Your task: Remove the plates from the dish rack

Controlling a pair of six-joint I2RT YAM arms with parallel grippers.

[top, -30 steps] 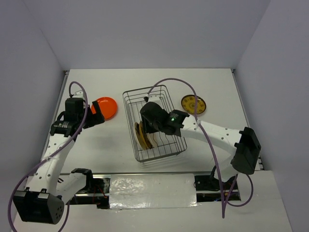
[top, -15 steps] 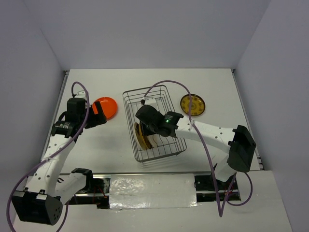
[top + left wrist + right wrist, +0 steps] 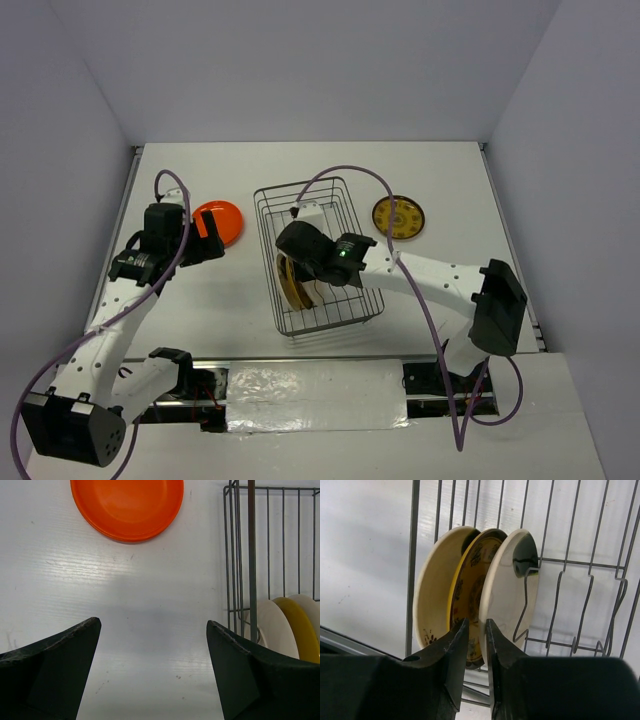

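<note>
Top view: dish rack [image 3: 332,200] sits mid-bench [image 3: 450,170] w/ three upright plates [image 3: 293,283] stood on edge in its near end, against the wall on the L arm's side. Orange plate [image 3: 220,220] lies flat on the bench, off the rack's L-arm side, level w/ its far end. Mustard plate [image 3: 399,216] lies flat off the rack's opposite side, also level w/ the far end. L claw [image 3: 207,247] hangs over bare bench on orange plate's near side, close to the plate's rim. R claw [image 3: 297,268] reaches down inside the rack, right over the upright plates; its opening is hidden here by the wrist. L wrist view: L claw [image 3: 153,622] is spread wide, nothing btwn the fingers, nothing touched, only bare bench below. Orange plate [image 3: 127,505] lies ahead, well outside the rack; the rack's corner [image 3: 251,555] stands to one side w/ the upright plates behind its wires. R wrist view: R claw [image 3: 476,630] is nearly closed, only a thin slit left. Beyond it, in order from the rack wall, stand first cream plate [image 3: 432,595], yellow patterned plate [image 3: 470,585] and second cream plate [image 3: 507,590]. The slit lines up w/ the second cream plate's near rim, beside the yellow one. Can't tell if the fingers pinch that rim or just sit above it.
</note>
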